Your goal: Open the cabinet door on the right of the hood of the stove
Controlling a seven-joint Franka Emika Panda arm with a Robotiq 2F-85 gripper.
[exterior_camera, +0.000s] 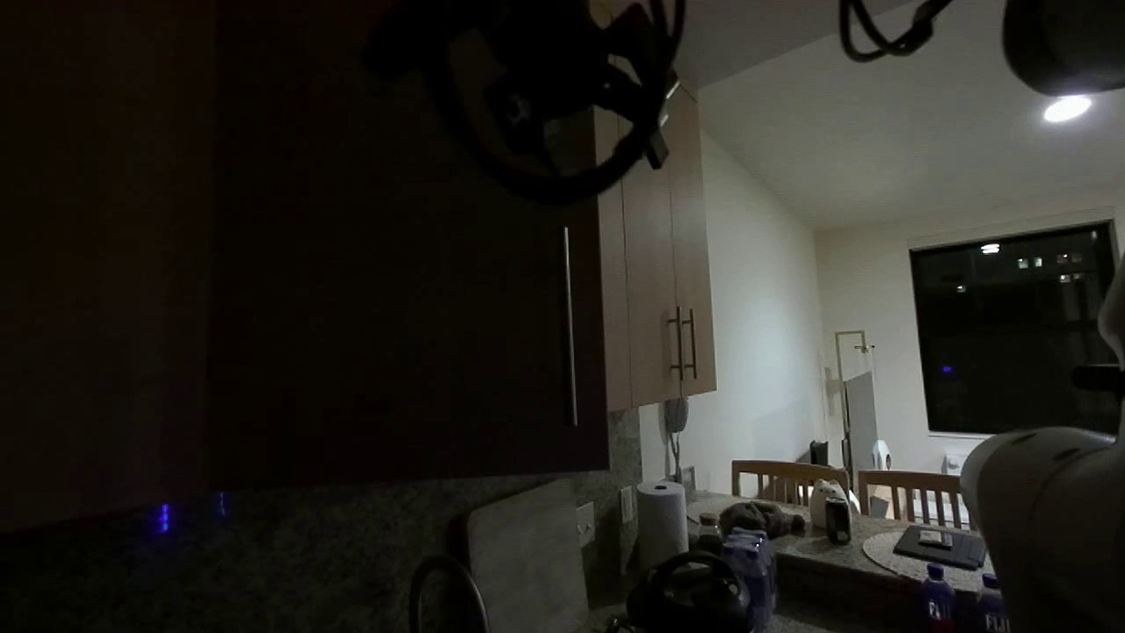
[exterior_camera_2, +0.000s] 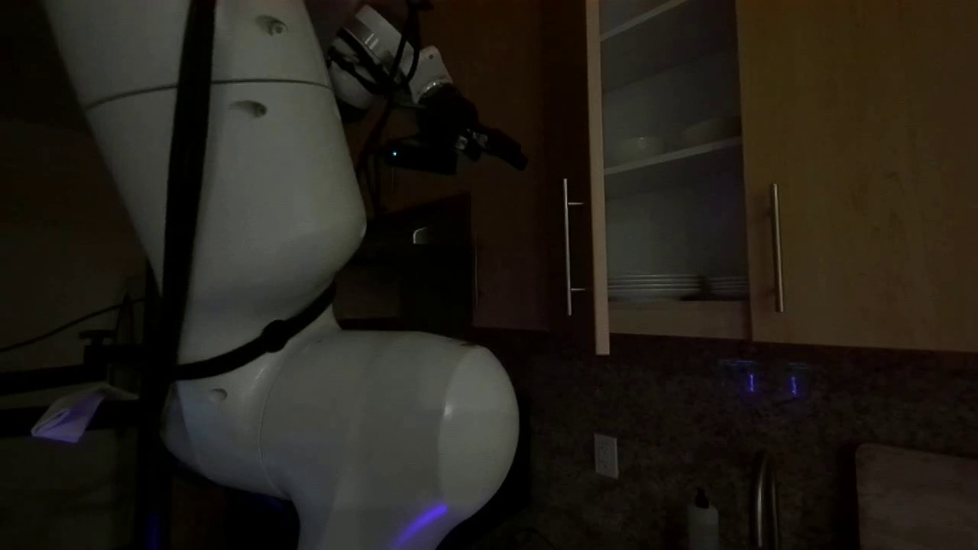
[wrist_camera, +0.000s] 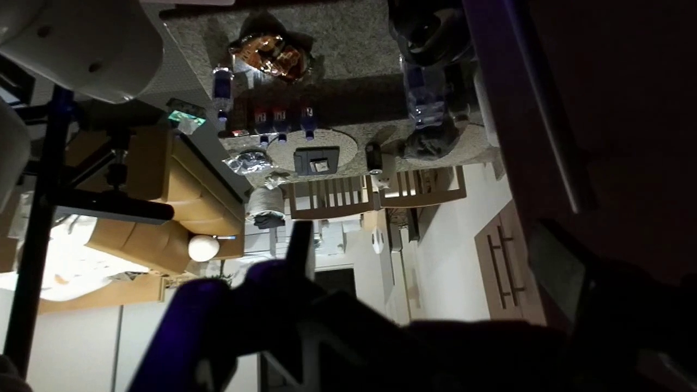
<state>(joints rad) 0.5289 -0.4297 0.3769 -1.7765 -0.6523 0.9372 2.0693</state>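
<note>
White robot arm, foreground of an exterior view; its gripper, near the upper part of the cabinet door, has its jaws unclenched and spread wide. Whether the nearer fingertip touches the door cannot be told. That door, right of the arm there, is swung outward, its slim silver handle upright near the free edge. Open cabinet, just behind the door: stacked plates at the bottom; pale dishes, too dim to identify, on the shelf above. A closed neighbouring door adjoins on the right. Farther off, inverted in the wrist view, the granite counter carries a shiny orange-brown bag, upright labelled bottles and, beyond these, a black can; their contents are not discernible. Wooden chairs stand past the counter; a dark window lies farthest.
</note>
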